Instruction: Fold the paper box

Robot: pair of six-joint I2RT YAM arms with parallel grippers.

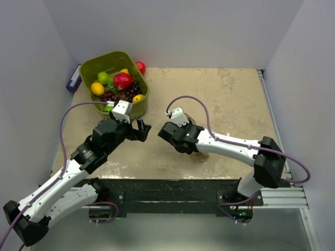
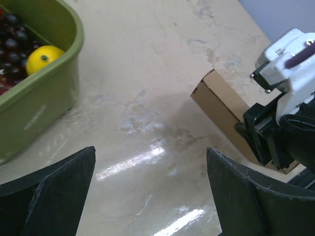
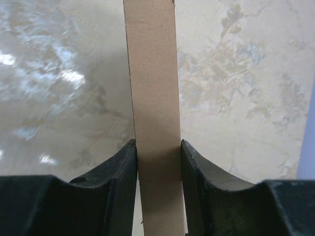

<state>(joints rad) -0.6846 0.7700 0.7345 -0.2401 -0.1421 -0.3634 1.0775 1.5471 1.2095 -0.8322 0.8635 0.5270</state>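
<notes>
**Right hand holds the box up, left hand free**

There is one paper box (image 2: 219,103), a flat brown slab of cardboard held up in the right gripper at the centre right of the left wrist view, with its free end pointing toward the middle of the table (image 1: 235,99). In the top view it is almost wholly hidden under the right arm, a little right of centre.

The right hand (image 3: 157,153) is closed partway on a narrow band of the box, one finger pressed to each face. The left hand (image 2: 150,196) is spread as wide as it goes and holds nothing. It hangs near the box but apart from it.

The step in hand looks like moving the box through the air with the right hand to set it down. No wall or flap can be seen raised, so most of the folding seems yet to do. The next move calls for the left hand to reach the free end, close on a single panel and bend it along a crease, while the right grip stays firm so the thin card does not slip or buckle.

Counted: two arms, one box, one green bin (image 1: 106,56) of fruit at the upper left. Its pieces are too crowded to count surely.
</notes>
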